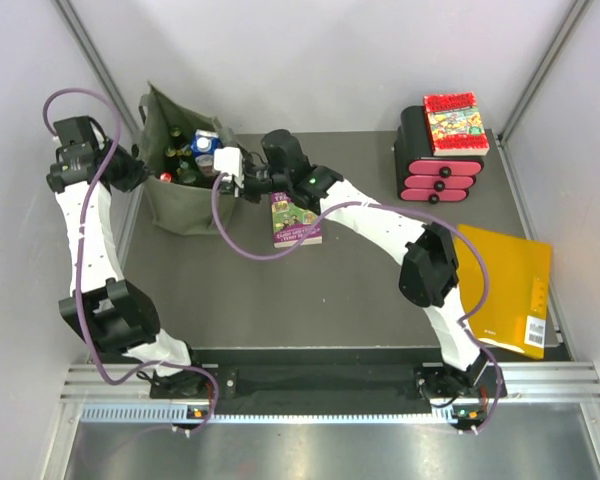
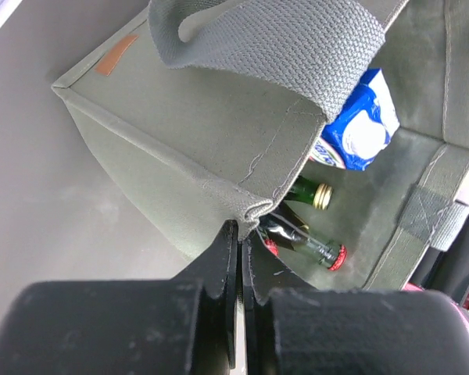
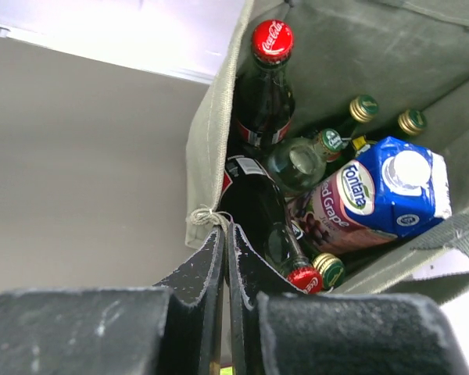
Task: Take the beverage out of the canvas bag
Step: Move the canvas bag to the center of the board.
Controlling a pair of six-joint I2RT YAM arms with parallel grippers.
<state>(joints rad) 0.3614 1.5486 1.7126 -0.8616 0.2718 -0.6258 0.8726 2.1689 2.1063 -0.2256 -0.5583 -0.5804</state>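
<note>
**A:** Item one, the task's thing?
**B:** Canvas bag, olive grey-green cloth. It stands with its mouth open near the far left corner of the table.

**A:** Contents?
**B:** Drinks, all inside the bag.
- One juice carton, blue and white with a white screw cap, leaning among the bottles.
- One cola bottle, red cap, upright against the bag's wall.
- A second dark bottle, tilted, its red cap low beside the carton.
- Several green bottles with gold caps, behind the carton.

**A:** Left claw?
**B:** Left claw is at the bag's left side. Its fingers are pressed together with a fold of the bag's rim pinched between the tips. A strap handle hangs just above.

**A:** Right claw?
**B:** Right claw is at the bag's right side, also fully closed. It is nipping the top hem of the cloth, next to a loose knot of thread. It holds no drink.

**A:** Other stock on the table?
**B:**
- Purple book, flat, just beside the bag's right side and under the right arm.
- Pink drawer box, near the far right corner, with a red book lying on top.
- Yellow folder, flat at the right edge, well apart from the bag.
</note>
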